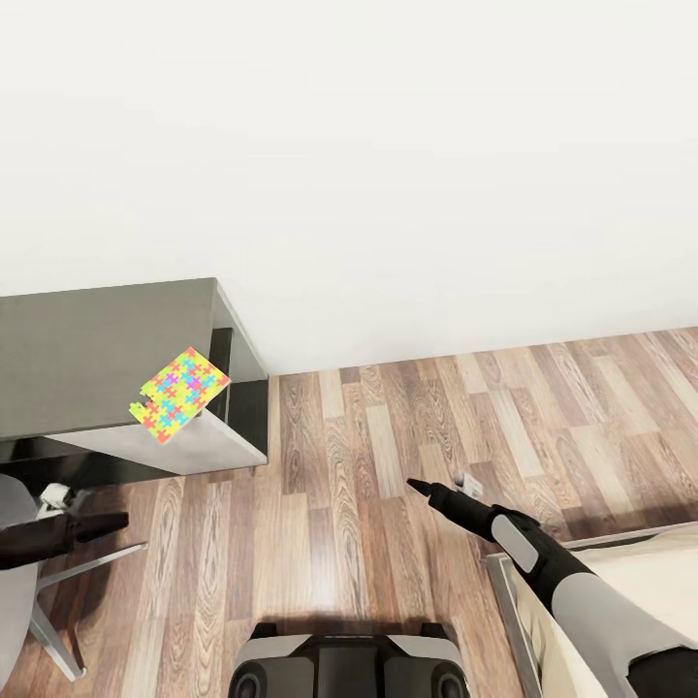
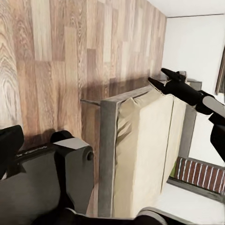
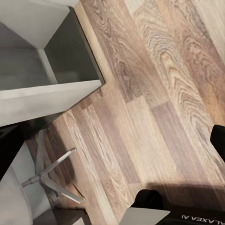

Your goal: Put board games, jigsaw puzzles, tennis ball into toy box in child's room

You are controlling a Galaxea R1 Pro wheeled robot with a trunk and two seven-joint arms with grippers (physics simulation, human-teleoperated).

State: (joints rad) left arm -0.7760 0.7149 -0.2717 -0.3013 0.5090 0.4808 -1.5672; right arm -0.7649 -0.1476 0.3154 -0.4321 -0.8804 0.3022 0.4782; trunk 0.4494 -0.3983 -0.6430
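Head view has the robot parked on the wood floor (image 1: 388, 465) facing a plain white wall (image 1: 388, 145). Left claw (image 1: 102, 526) sits low at the left edge, dark fingers pointing right, hanging over the floor just below the table (image 1: 87, 339). Can't really tell how far apart its fingers are from here, but they're wide apart with nothing between them. Right claw (image 1: 419, 487) reaches out from the lower right over bare floor, and the tips come to a narrow point, but it's open and empty, touching nothing.

One puzzle (image 1: 178, 395) shows up, the bright multicoloured one, lying flat on the table's near right corner, right up to the edge. It's well apart from both claws.

Bed (image 1: 620, 562) pokes in at the lower right, grey frame and beige mattress, just beside the right arm. Left wrist view catches the same bed (image 2: 140, 140) from the side, plus the right claw (image 2: 157, 79) hovering over its corner, fingers spread apart. Right wrist view looks down at the table (image 3: 51, 93) corner, the floor, and a chair leg base (image 3: 51, 176).
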